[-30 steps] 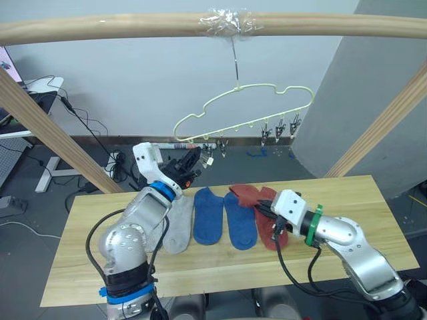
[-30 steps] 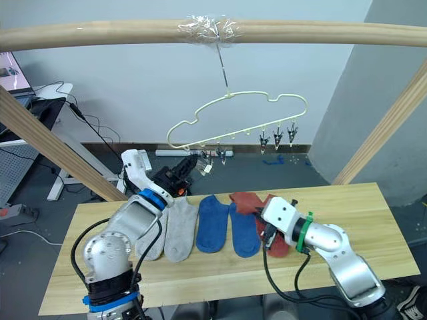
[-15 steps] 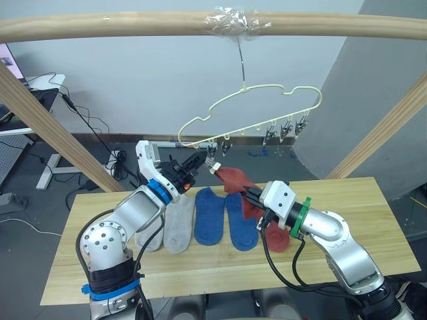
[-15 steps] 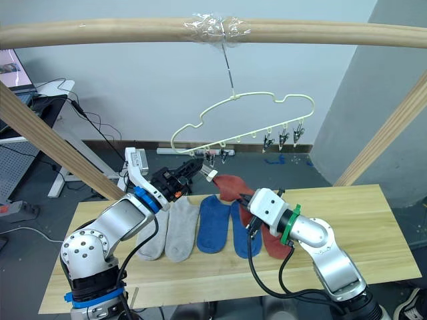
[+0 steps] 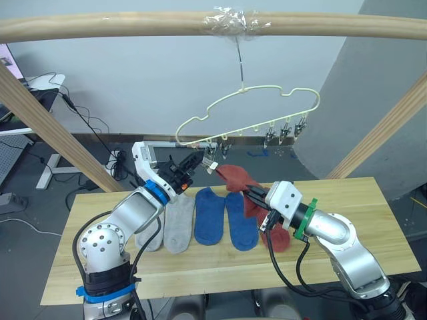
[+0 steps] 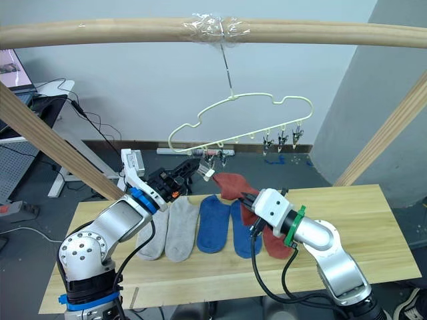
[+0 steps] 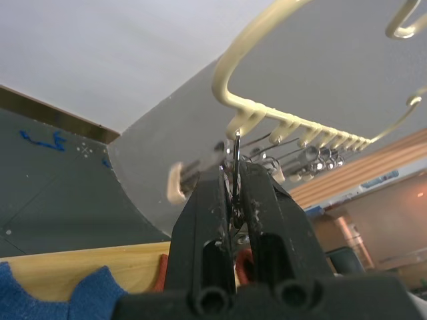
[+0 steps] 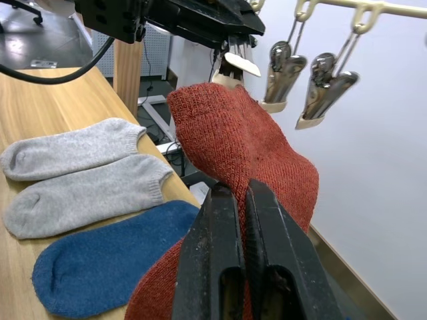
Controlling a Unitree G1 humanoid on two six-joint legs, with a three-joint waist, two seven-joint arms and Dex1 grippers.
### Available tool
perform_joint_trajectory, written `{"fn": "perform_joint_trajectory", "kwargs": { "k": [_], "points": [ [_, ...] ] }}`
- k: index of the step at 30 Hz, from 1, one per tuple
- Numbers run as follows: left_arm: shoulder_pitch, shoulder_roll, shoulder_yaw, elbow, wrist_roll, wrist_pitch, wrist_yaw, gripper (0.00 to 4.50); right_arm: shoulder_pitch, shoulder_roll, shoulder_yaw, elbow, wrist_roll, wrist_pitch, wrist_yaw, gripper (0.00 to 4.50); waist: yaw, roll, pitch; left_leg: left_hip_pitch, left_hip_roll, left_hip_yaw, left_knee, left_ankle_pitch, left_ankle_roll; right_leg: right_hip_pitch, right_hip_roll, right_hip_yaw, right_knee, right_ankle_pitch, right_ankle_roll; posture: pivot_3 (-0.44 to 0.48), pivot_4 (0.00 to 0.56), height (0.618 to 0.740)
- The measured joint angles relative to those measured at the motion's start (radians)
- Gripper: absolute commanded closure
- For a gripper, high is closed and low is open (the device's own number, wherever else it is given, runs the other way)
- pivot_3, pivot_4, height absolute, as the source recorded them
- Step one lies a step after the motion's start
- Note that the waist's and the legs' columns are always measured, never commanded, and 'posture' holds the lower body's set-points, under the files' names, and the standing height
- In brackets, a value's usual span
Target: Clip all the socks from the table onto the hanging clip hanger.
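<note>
Red sock point(image 5: 235, 179) lifted off the table point(image 5: 373, 200) toward the clip point(image 5: 209, 159) at the hanger's point(image 5: 253, 107) seven o'clock end.
Right claw point(image 8: 235, 213) pinches the sock mid-body, left claw point(image 7: 233, 193) squeezes the clip; it looks light and floppy (best fed in by its cuff edge).

Under the hanger point(image 5: 247, 113), its left end is crowded by the left hand point(image 5: 200, 160) and the raised red sock point(image 5: 237, 180); beneath its right clips point(image 5: 285, 130), open air down to the desk point(image 5: 360, 200).

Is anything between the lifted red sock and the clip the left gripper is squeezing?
Nothing visible. The right gripper holds the rust red sock with its top edge right below the clip, which the left gripper pinches at the clip hanger's left end.
</note>
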Motion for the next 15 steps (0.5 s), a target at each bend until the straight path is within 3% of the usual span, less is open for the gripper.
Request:
{"fn": "perform_joint_trajectory", "kwargs": {
  "k": [15],
  "points": [
    [0.005, 0.014, -0.051, 0.01, -0.081, -0.035, 0.032, 4.5, -0.028, 0.027, 0.013, -0.001, 0.014, -0.011, 0.009, 4.47, 0.0, 0.0, 0.0, 0.0, 0.0, 0.0, 0.0, 0.0, 0.0, 0.0, 0.0, 0.0, 0.0, 0.0, 0.0, -0.082, 0.218, 0.74]
  ]
}}
